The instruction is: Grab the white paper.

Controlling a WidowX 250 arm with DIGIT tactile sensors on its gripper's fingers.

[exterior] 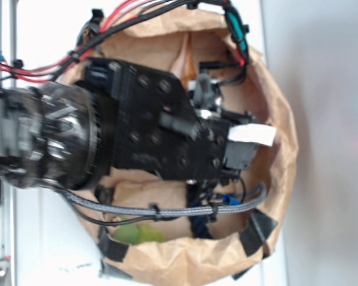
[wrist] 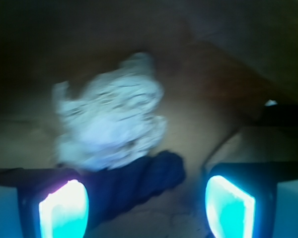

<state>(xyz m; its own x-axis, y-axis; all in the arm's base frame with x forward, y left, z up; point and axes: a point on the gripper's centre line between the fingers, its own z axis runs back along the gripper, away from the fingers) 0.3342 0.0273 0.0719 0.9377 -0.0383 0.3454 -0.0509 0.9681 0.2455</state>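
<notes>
The white paper [wrist: 111,124] is a crumpled, lumpy wad lying on the tan-brown paper floor [wrist: 198,124], ahead of the fingers and a little to the left in the wrist view. A dark blue rope [wrist: 144,181] lies against its near side and runs toward the left finger. My gripper [wrist: 146,208] is open, its glowing cyan pads [wrist: 64,210] wide apart with only the rope end and bare floor between them. It stands short of the wad and does not touch it. In the exterior view the black arm [exterior: 155,131] hides the wad.
A round basin lined with crumpled brown paper [exterior: 280,119] surrounds the arm, its raised wall close on all sides. A green object [exterior: 137,232] lies at the basin's lower edge. Part of the dark blue rope [exterior: 198,221] shows below the arm. A grey braided cable [exterior: 167,210] and red wires [exterior: 42,67] trail from the arm.
</notes>
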